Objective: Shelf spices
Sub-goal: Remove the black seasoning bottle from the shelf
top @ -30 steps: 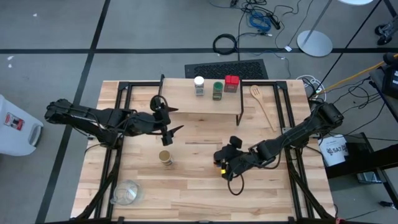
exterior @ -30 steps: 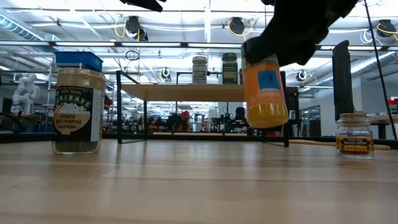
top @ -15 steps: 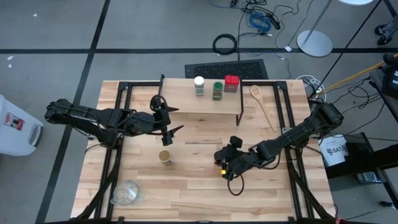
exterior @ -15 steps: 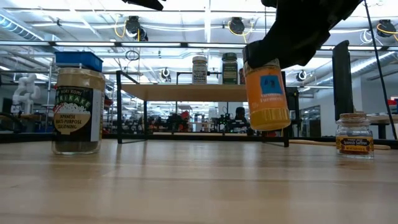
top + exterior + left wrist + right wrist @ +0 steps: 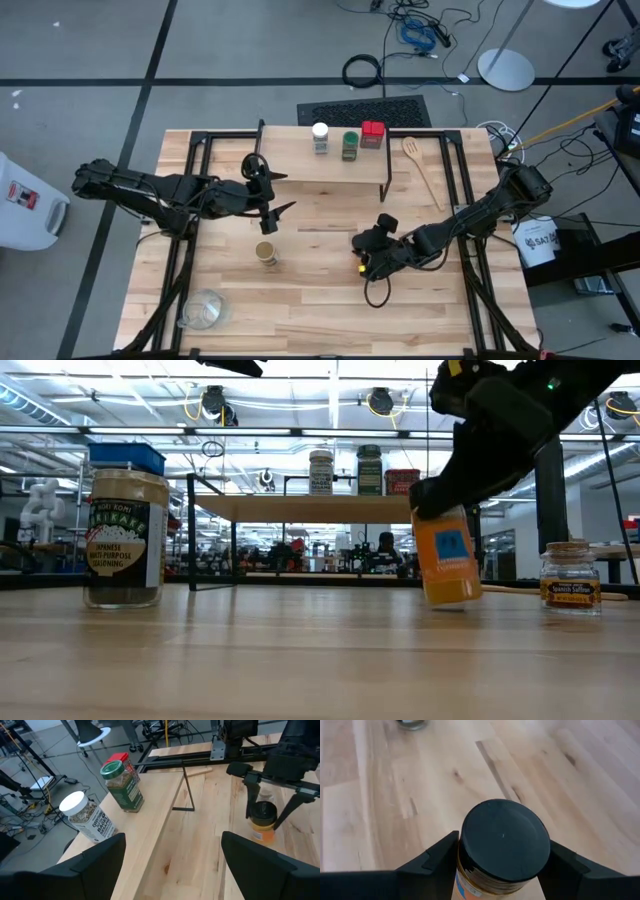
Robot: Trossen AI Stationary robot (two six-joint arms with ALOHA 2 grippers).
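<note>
1. At the worktop's (image 5: 300, 300) left, the left gripper (image 5: 270, 207) hangs in the air with its fingers spread apart and nothing between them, poised between the shelf (image 5: 300, 168) and the tan-lidded jar (image 5: 266, 253) that stands just below it on the planks.

2. Left to right along the shelf stand three containers: a white-lidded jar (image 5: 320, 136), a green-lidded jar (image 5: 350, 145) and a red tin (image 5: 373, 134), close together on the plank top.

3. Toward the middle, the right gripper (image 5: 372, 252) is clamped on the black lid of an orange jar (image 5: 446, 565); the low view shows that jar tipped, its base at or just above the wood, and contact cannot be made out.

4. The step in hand appears to be the setting-down of this orange jar. The next move likely calls for a clean lift high enough to clear the shelf's black legs, a carry toward the open stretch of plank left of the white-lidded jar, and an upright set-down.

5. The count: three spices shelved; three more off the shelf — the tan-lidded jar, the orange jar in the grip, and a small saffron jar (image 5: 571, 577) seen from the low camera at the right.

6. Also on the worktop: one clear glass bowl (image 5: 204, 309) at the near left corner and one wooden spoon (image 5: 424, 172) right of the shelf.
</note>
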